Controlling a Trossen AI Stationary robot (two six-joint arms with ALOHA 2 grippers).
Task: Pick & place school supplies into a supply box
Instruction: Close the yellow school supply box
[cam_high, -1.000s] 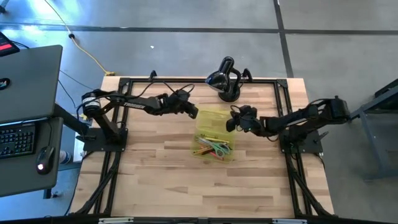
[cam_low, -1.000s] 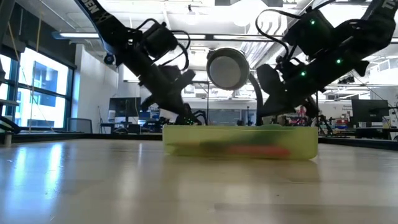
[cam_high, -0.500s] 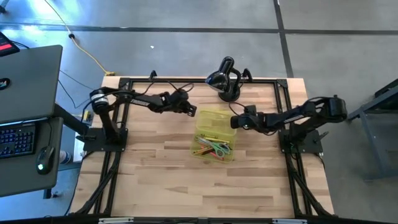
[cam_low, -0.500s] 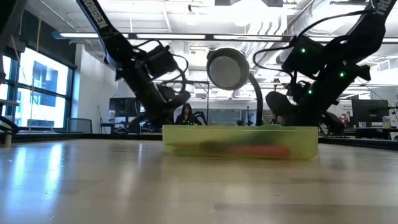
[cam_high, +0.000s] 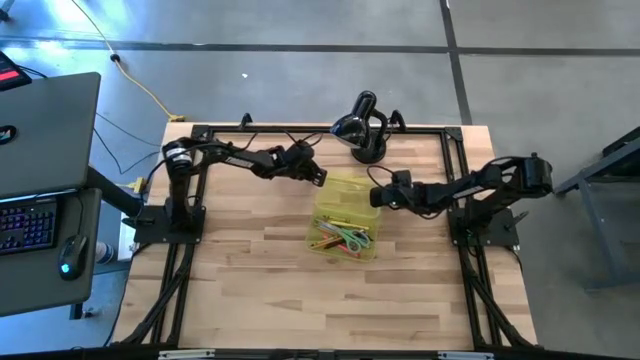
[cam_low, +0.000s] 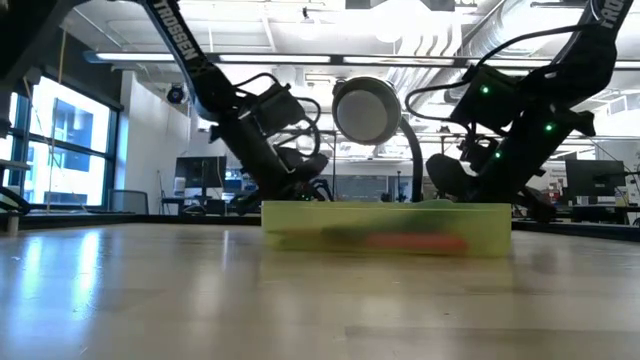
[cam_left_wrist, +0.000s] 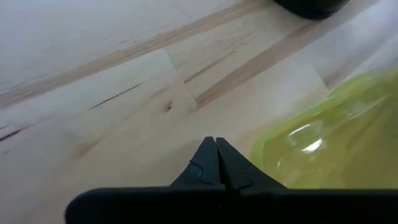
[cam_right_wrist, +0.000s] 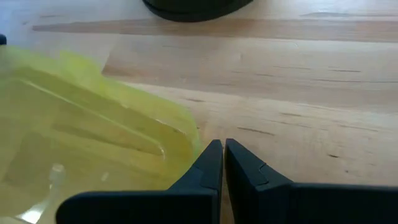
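The translucent yellow-green supply box (cam_high: 345, 213) lies open in the middle of the table. Its near half holds the school supplies (cam_high: 345, 240), a heap of coloured pens and pencils. They show as red and green streaks through the wall in the low view (cam_low: 400, 241). My left gripper (cam_high: 320, 177) is shut and slants down just off the box's far left corner (cam_left_wrist: 267, 149), with a strip of bare wood between them. My right gripper (cam_high: 374, 199) is shut, its tips low beside the far right corner (cam_right_wrist: 186, 140). My right gripper's shut fingertips (cam_right_wrist: 214, 155) stand right against the rounded far right corner of the box (cam_right_wrist: 189, 146), coming in slanting down from the table's right side. Whether they touch the plastic, I cannot tell. My left gripper touches nothing.
A black domed device on a stand (cam_high: 360, 128) sits at the table's far edge, just behind the box and between the two arms (cam_low: 367, 112). Bare wood spreads toward the near edge (cam_high: 320, 300). A desk with a keyboard (cam_high: 30, 225) stands left of the table.
My left gripper has sunk and gone toward the table's right, nearing the box's far left corner. My right gripper has dropped lower and rolled its wrist beside the box's far right corner. The box and the supplies have stayed in place.
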